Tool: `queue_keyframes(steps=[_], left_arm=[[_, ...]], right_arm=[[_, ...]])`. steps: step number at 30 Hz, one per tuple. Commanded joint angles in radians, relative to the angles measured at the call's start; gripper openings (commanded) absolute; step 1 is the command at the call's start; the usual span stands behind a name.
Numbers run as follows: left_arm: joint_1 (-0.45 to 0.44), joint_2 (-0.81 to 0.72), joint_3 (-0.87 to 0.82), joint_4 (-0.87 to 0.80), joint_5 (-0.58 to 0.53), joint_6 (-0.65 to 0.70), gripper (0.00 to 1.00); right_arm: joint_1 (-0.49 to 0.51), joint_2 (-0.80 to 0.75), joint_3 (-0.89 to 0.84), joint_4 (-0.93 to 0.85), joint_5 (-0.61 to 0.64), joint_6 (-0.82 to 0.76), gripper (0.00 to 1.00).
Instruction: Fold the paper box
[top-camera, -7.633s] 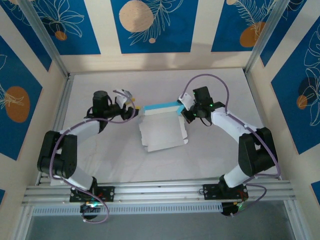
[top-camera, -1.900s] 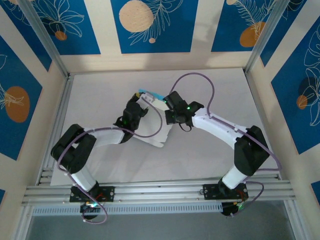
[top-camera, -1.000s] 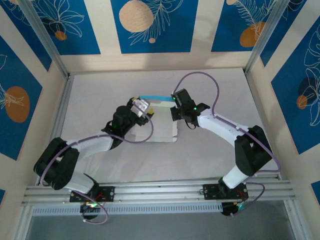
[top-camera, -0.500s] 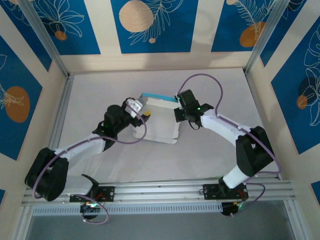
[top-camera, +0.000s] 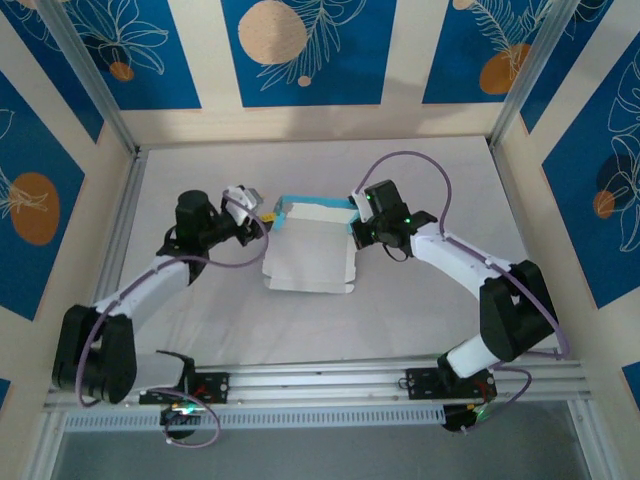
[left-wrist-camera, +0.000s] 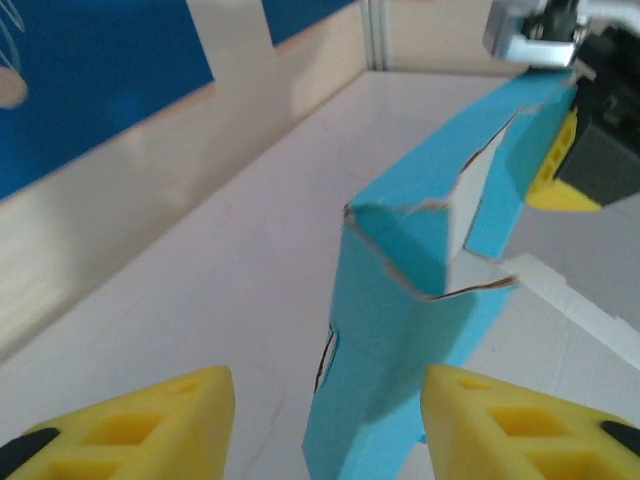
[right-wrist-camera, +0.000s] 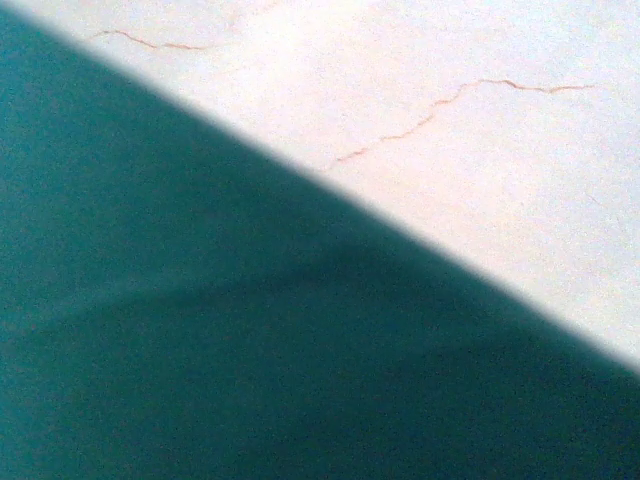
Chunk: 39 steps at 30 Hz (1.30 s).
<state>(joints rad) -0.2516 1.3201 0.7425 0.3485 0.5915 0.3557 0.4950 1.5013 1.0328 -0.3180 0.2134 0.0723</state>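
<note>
While right gripper (top-camera: 353, 226) seemingly pinches paper box (top-camera: 305, 265), left gripper (left-wrist-camera: 328, 388) gapes beside.

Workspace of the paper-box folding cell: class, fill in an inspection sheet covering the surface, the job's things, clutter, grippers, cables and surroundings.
Surface: white table, with the box near its middle.
Job's things: paper box, a white sheet lying flat with its light-blue far edge folded up.
Clutter: nothing seen.
Grippers: left gripper open, yellow fingers apart before the box's blue left end; right gripper shut on the blue edge's right end.
Cables: purple cables loop along both arms.
Surroundings: blue-and-beige patterned walls; aluminium rail at the near edge.
</note>
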Motion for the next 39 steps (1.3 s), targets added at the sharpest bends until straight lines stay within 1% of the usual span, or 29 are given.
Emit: queue_keyframes(steps=[1,3,5,10,14,21,28,33,39], left_arm=[[0.014,0.034,0.039,-0.055,0.12,0.066,0.51],[0.012,0.054,0.059,-0.082,0.156,0.075,0.5],[0.012,0.066,0.058,-0.079,0.153,0.073,0.49],[0.011,0.067,0.023,-0.024,0.047,0.076,0.42],[0.011,0.072,0.017,0.001,0.003,0.079,0.36],[-0.007,0.091,0.029,0.045,-0.057,0.062,0.34],[-0.015,0.099,0.04,0.053,-0.098,0.062,0.34],[-0.018,0.1,0.038,0.061,-0.118,0.065,0.29],[-0.029,0.1,0.04,0.085,-0.18,0.058,0.23]], right_arm=[[-0.002,-0.036,-0.001,0.022,-0.042,-0.027,0.0],[-0.002,-0.037,0.003,0.021,-0.041,-0.025,0.0],[-0.002,-0.036,0.004,0.022,-0.04,-0.023,0.0],[0.001,-0.037,0.01,0.021,-0.048,-0.015,0.0],[0.013,-0.033,0.018,0.014,-0.044,-0.012,0.0],[0.046,-0.029,0.041,-0.005,-0.027,-0.009,0.0],[0.073,-0.033,0.051,-0.018,-0.02,-0.003,0.0],[0.089,-0.033,0.059,-0.025,-0.02,-0.002,0.0],[0.124,-0.03,0.064,-0.029,-0.005,0.0,0.0]])
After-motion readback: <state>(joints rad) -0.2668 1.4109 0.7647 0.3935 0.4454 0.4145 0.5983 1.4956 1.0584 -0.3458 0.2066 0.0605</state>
